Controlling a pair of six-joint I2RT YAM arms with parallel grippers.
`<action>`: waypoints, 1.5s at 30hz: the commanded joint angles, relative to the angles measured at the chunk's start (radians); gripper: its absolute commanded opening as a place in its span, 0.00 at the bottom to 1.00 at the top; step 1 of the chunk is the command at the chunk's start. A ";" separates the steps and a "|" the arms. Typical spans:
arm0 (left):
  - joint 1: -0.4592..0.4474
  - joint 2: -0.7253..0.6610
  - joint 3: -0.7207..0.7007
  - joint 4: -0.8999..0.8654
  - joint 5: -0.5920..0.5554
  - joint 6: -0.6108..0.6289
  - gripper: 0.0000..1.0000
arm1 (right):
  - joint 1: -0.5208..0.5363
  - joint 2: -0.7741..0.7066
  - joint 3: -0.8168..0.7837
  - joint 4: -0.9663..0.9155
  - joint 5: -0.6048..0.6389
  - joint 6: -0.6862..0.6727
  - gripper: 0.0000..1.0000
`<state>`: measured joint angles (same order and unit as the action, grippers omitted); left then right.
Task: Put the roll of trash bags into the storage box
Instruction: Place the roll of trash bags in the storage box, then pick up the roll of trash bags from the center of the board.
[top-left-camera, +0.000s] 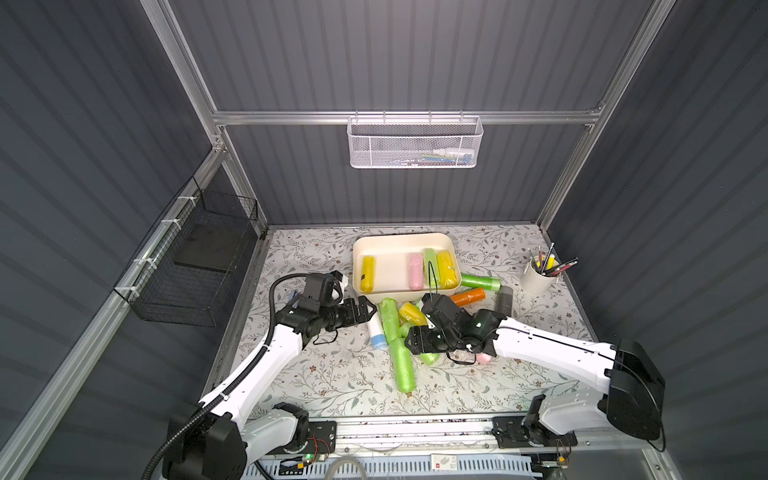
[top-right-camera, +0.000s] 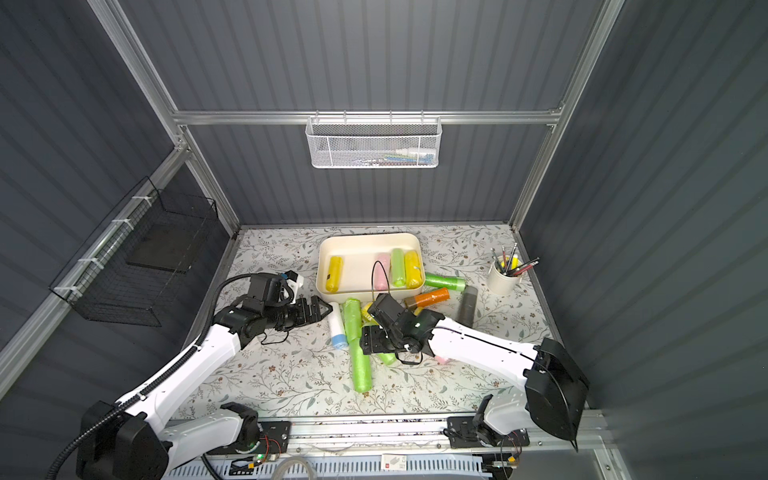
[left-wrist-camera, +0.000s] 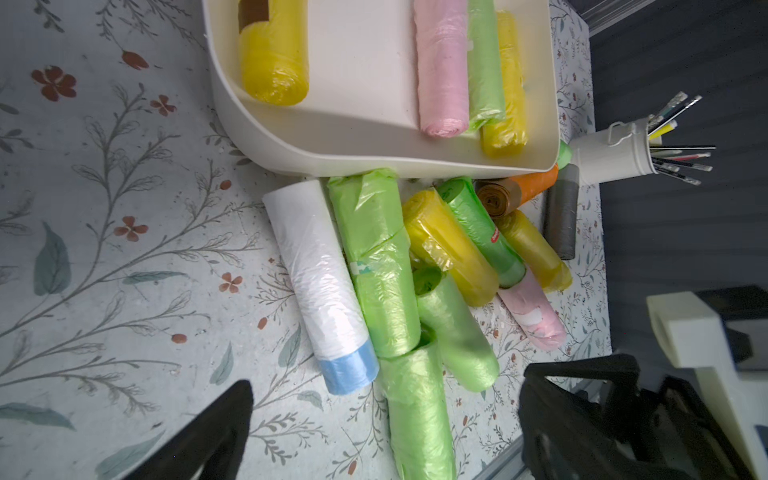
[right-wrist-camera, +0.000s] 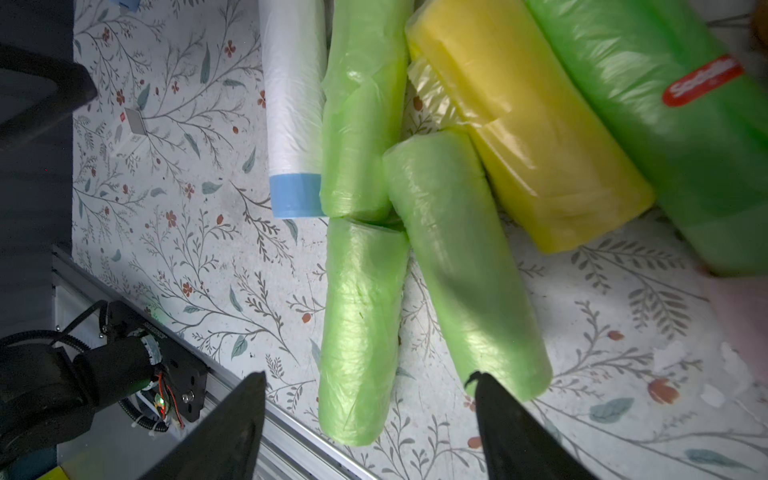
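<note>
Right tool (right-wrist-camera: 365, 376): jaws apart, still above the rolls, not yet astride the near roll (right-wrist-camera: 361, 332); nothing clamped yet.
Near roll: green, flat on the bench at the front of the pile (top-left-camera: 411, 311), well apart from the box (top-left-camera: 390, 270).
Step in hand: judged to be the grasp. Centre the jaws across the roll, close firmly (the film looks slick and soft), and lift straight up before travelling.
Obstruction: second green roll (right-wrist-camera: 469, 270) lies just beside, its end below one finger (right-wrist-camera: 511, 432); it may be pinched or dragged along.
Pile: white roll (top-left-camera: 376, 332) and yellow, orange and grey rolls lie between tool and box; carry above them.
Left tool (top-left-camera: 368, 311): released, empty, just beside the white roll, near a box corner; keep the path clear of it.
Box: four rolls (top-left-camera: 415, 272) inside; bare floor between them for the drop.
Surroundings: cup (top-left-camera: 538, 278) of pens beyond the pile; mesh basket (top-left-camera: 415, 143) and wire basket (top-left-camera: 195, 266) on the walls, well apart.
</note>
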<state>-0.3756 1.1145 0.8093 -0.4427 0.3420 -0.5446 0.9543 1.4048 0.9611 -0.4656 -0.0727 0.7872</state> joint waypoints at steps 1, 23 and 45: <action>0.009 -0.067 -0.029 -0.006 0.029 -0.019 1.00 | 0.018 0.032 0.001 0.008 -0.019 0.036 0.77; 0.010 -0.294 -0.159 -0.122 0.062 -0.075 1.00 | 0.084 0.207 0.064 0.012 -0.102 0.060 0.68; 0.010 -0.343 -0.170 -0.175 0.031 -0.035 1.00 | 0.098 0.324 0.134 -0.061 -0.115 0.100 0.66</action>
<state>-0.3710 0.7826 0.6586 -0.5911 0.3782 -0.6033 1.0397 1.7065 1.0706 -0.4881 -0.1795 0.8795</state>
